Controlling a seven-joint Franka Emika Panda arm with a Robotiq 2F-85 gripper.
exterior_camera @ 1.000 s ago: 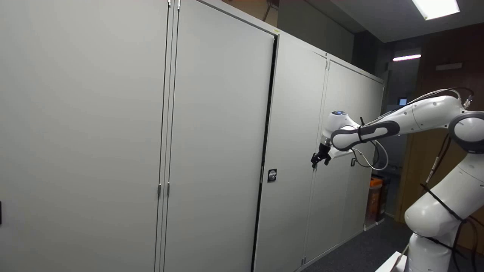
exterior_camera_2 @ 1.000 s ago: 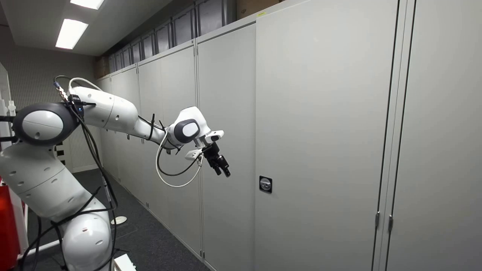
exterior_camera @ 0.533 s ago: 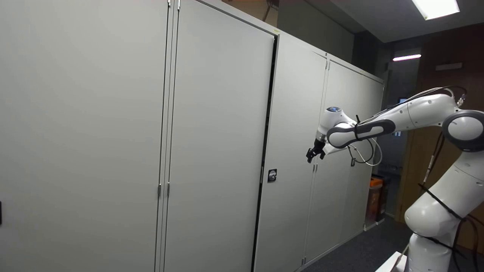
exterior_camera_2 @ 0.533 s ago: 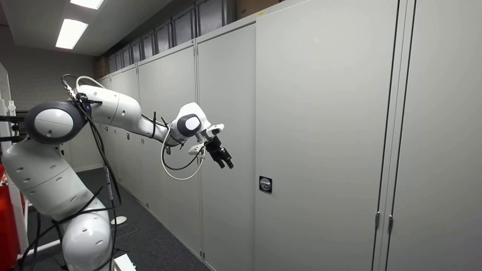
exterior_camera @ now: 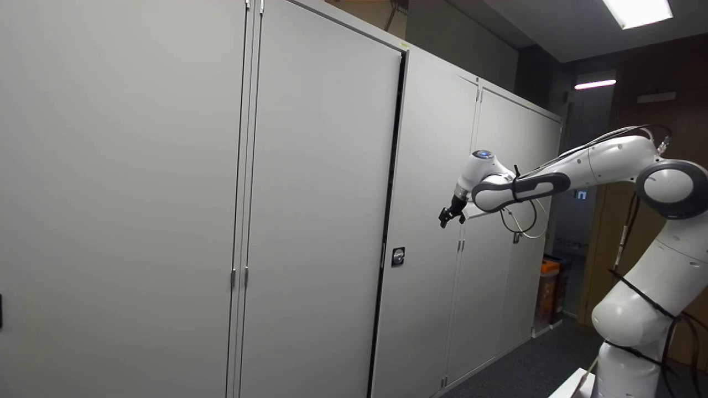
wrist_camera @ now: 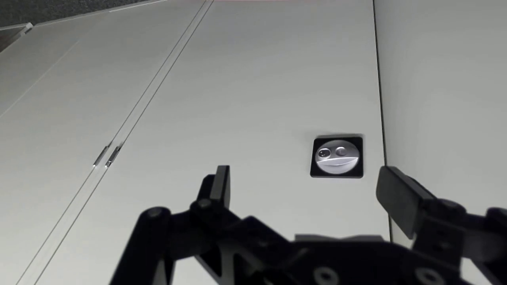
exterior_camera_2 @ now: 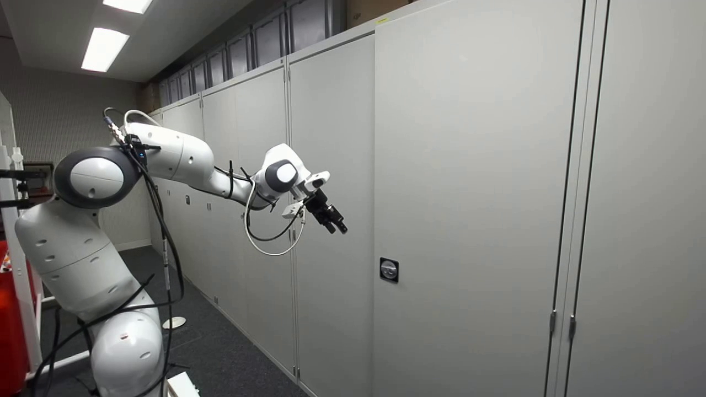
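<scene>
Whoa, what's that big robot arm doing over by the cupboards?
The white robot arm is holding its black hand up in front of some tall grey cupboards. The hand is wide open and has nothing in it. The nearest thing to it seems to be the round lock on the front of one cupboard, but the hand isn't touching it.

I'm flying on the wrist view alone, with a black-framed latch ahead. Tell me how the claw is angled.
Observer: The claw slants downward in both exterior views.
Operator: Report where it shows against the latch.
Observer: Higher in the picture than the latch in both exterior views.
Operator: Now check higher up.
Observer: In an exterior view, a cardboard box sits on top of the cabinets, cut off by the picture's upper edge.
</scene>
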